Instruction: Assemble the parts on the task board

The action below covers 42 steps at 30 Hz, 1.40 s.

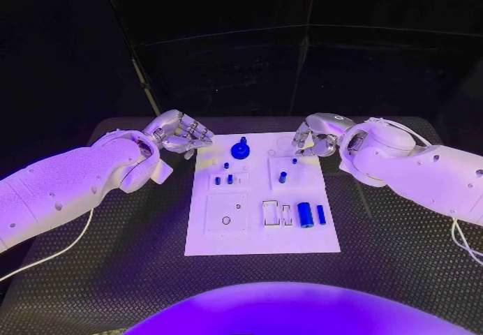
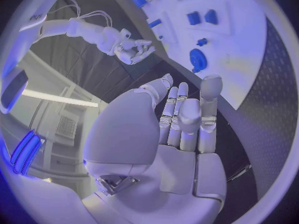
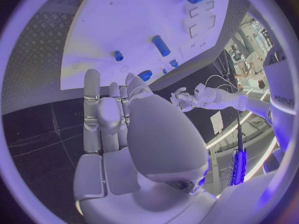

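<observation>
Black table (image 1: 403, 265): textured surface, occupies the lower 2 thirds of the head view.

Task board (image 1: 262, 241): white plate, centre of the frame, long side running toward the top. It lies flat on the table between the 2 arms.

Left arm: enters from the left edge of the head view. Left hand (image 1: 179, 132) sits at the board's upper left corner, just off its edge. In the left wrist view the hand (image 2: 184, 117) shows fingers bent side by side, nothing between them; it holds no part.

Right arm: enters from the right edge. Right hand (image 1: 316, 137) sits at the board's upper right corner, over the board's edge. In the right wrist view the hand (image 3: 112, 109) shows fingers bent and close together, nothing held.

Parts, all on the board:
- Round blue knob (image 1: 239, 149), upper centre of the board, between the 2 hands and touched by neither.
- 2 blue cylinders (image 1: 305, 213), lower right of the board, side by side beside small rectangular slots.
- Short blue peg (image 1: 283, 176) on the raised square at right of centre.
- Small blue pieces (image 1: 223, 179) left of centre; their exact seating cannot be determined.
</observation>
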{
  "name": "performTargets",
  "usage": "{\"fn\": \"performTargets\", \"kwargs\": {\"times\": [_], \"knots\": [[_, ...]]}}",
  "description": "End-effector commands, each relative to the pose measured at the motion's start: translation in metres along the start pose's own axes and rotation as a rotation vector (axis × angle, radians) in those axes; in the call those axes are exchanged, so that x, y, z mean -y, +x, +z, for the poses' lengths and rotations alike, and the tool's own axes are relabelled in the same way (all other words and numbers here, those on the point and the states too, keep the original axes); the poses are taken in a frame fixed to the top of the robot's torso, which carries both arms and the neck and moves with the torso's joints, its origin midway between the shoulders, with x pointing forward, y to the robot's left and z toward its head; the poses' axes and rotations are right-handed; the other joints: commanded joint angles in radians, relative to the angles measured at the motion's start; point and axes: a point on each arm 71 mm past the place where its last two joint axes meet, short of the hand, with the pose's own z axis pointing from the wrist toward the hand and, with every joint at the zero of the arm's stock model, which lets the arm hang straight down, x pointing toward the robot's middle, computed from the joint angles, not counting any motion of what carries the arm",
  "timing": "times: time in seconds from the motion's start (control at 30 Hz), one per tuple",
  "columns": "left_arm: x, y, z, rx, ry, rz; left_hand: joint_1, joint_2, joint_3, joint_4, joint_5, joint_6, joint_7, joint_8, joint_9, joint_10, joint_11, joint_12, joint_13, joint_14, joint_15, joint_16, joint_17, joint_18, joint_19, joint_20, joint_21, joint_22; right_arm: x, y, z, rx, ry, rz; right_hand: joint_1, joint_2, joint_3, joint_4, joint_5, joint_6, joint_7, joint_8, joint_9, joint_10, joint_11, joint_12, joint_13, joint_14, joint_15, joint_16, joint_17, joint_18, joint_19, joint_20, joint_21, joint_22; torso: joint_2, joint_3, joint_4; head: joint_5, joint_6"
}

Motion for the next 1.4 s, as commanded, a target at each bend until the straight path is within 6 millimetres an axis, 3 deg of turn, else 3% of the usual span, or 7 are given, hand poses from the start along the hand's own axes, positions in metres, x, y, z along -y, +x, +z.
{"fn": "performTargets", "kwargs": {"times": [0.03,0.23,0.5,0.9,1.17,1.4], "knots": [[0.008,0.000,-0.004,0.087,0.064,-0.325,-0.006,0.009,-0.003,0.004,-0.002,0.009,-0.002,0.008,-0.001,0.000,0.005,0.004,-0.001,-0.020,0.000,-0.030,-0.046,0.012,-0.022,0.001,-0.046,-0.029,-0.003,0.004,0.000,-0.015,0.012,-0.163,-0.004,-0.018,0.003,0.003,-0.013,-0.019,0.007,-0.016,-0.002,-0.026,0.009,-0.024,-0.021,0.031,0.012,0.013,0.012,0.009,-0.001,0.012,0.009,0.009,0.000,-0.0002,0.0003,-0.003,0.000],[0.013,0.006,-0.009,0.088,0.092,-0.424,-0.005,0.010,-0.005,0.003,-0.002,0.010,-0.003,0.009,-0.003,-0.002,0.004,0.008,-0.001,-0.036,0.001,-0.054,-0.082,0.019,-0.042,0.002,-0.091,-0.057,-0.004,0.012,0.000,-0.041,0.019,-0.193,-0.021,-0.032,0.002,-0.005,-0.043,-0.039,0.020,-0.043,-0.001,-0.047,0.022,-0.048,-0.055,0.031,0.022,0.039,0.034,0.007,0.002,0.024,0.028,0.031,0.000,0.0001,-0.0010,0.000,0.000],[0.014,0.005,-0.011,0.098,0.108,-0.447,-0.003,0.011,-0.005,0.003,-0.002,0.011,-0.004,0.010,-0.003,-0.001,0.004,0.010,-0.001,-0.040,0.000,-0.059,-0.087,0.020,-0.047,0.002,-0.101,-0.063,-0.007,0.017,0.002,-0.058,0.012,-0.198,-0.022,-0.026,0.008,-0.013,-0.049,-0.036,0.021,-0.049,0.001,-0.047,0.024,-0.051,-0.069,0.034,0.024,0.062,0.057,0.005,0.012,0.027,0.048,0.058,0.001,0.0011,-0.0007,-0.002,0.000],[0.014,0.006,-0.011,0.098,0.113,-0.452,-0.003,0.011,-0.006,0.002,-0.002,0.011,-0.004,0.010,-0.003,0.000,0.004,0.012,0.000,-0.041,0.000,-0.060,-0.090,0.020,-0.049,0.002,-0.105,-0.066,-0.010,0.033,0.003,-0.117,-0.005,-0.188,0.010,0.015,0.108,-0.034,-0.097,0.050,-0.005,-0.034,0.009,0.049,-0.002,-0.040,-0.111,0.049,0.004,0.157,0.141,-0.018,0.076,0.014,0.175,0.224,0.001,0.0017,-0.0012,-0.003,0.000],[0.013,0.006,-0.010,0.097,0.112,-0.453,-0.002,0.012,-0.006,0.002,-0.002,0.011,-0.003,0.011,-0.003,0.000,0.004,0.012,0.000,-0.041,0.000,-0.060,-0.089,0.021,-0.049,0.002,-0.106,-0.066,-0.012,0.036,0.005,-0.127,-0.016,-0.185,0.014,0.015,0.161,-0.049,-0.103,0.079,-0.011,-0.031,0.010,0.086,-0.010,-0.050,-0.125,0.050,-0.003,0.172,0.150,-0.023,0.085,0.007,0.210,0.267,0.000,0.0016,-0.0009,-0.002,0.000],[0.013,0.005,-0.010,0.099,0.109,-0.453,-0.002,0.012,-0.006,0.001,-0.002,0.011,-0.003,0.011,-0.003,0.000,0.004,0.012,0.000,-0.041,0.000,-0.061,-0.090,0.021,-0.050,0.002,-0.108,-0.067,-0.010,0.037,0.006,-0.131,-0.003,-0.185,-0.002,0.001,0.194,-0.058,-0.105,0.082,-0.008,-0.039,0.007,0.095,-0.009,-0.066,-0.136,0.047,-0.001,0.177,0.148,-0.024,0.080,0.007,0.222,0.277,0.001,0.0018,-0.0007,-0.003,0.000]]}}
